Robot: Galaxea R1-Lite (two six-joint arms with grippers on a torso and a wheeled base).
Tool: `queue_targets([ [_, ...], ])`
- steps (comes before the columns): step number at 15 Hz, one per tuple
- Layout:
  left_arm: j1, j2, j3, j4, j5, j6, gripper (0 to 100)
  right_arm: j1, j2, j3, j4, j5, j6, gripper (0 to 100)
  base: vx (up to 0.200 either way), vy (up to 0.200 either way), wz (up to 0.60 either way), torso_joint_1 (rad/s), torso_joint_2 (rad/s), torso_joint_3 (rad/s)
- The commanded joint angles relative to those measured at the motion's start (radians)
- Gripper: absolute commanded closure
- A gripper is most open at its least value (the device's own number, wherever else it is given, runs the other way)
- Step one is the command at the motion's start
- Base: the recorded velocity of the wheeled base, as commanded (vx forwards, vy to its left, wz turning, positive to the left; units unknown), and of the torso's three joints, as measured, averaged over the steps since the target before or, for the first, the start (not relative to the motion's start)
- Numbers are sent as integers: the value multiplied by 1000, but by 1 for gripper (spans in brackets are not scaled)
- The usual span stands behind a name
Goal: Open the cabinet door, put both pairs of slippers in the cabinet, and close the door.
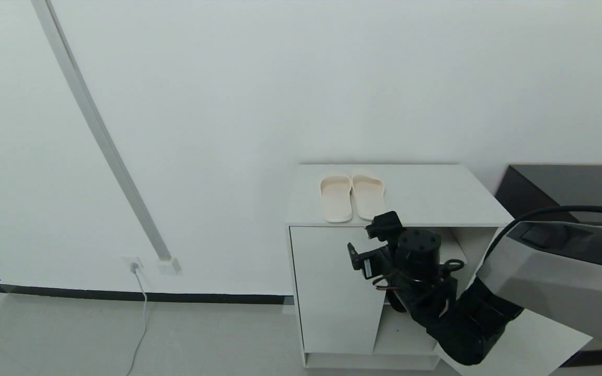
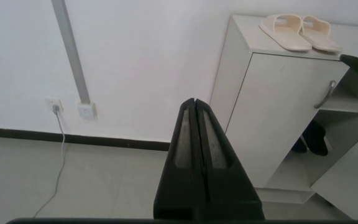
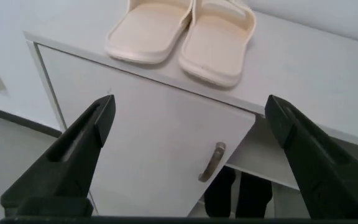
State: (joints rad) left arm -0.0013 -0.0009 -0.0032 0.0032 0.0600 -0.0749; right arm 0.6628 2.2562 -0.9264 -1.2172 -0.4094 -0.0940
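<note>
One cream slipper pair sits just above & beyond right end effector (released, empty), long axes pointing away; left end effector clenched, farther off.

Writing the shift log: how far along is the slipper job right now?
Done: right door open, dark pair inside the cabinet. In hand: the open right tool faces the cabinet front just below the cream pair on top. Left: stow that pair, close the door.
</note>
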Motion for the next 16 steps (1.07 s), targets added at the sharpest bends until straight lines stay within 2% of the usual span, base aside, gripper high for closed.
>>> queue_targets([
  [1,1,1,0,0,0,0,100,23,-121,-154,242,-8,89,0,0,0,0,0,0,0],
  [3,1,1,0,0,0,0,100,40,-155,-287,464,-48,160,0,0,0,0,0,0,0],
  [6,0,1,0,0,1,1,100,66,-148,-379,611,-108,292,0,0,0,0,0,0,0],
  [11,1,1,0,0,0,3,100,63,-107,-374,621,-138,333,0,0,0,0,0,0,0],
  [16,0,1,0,0,-2,4,100,54,-66,-373,588,-140,333,0,200,0,0,-3,-1,3],
])
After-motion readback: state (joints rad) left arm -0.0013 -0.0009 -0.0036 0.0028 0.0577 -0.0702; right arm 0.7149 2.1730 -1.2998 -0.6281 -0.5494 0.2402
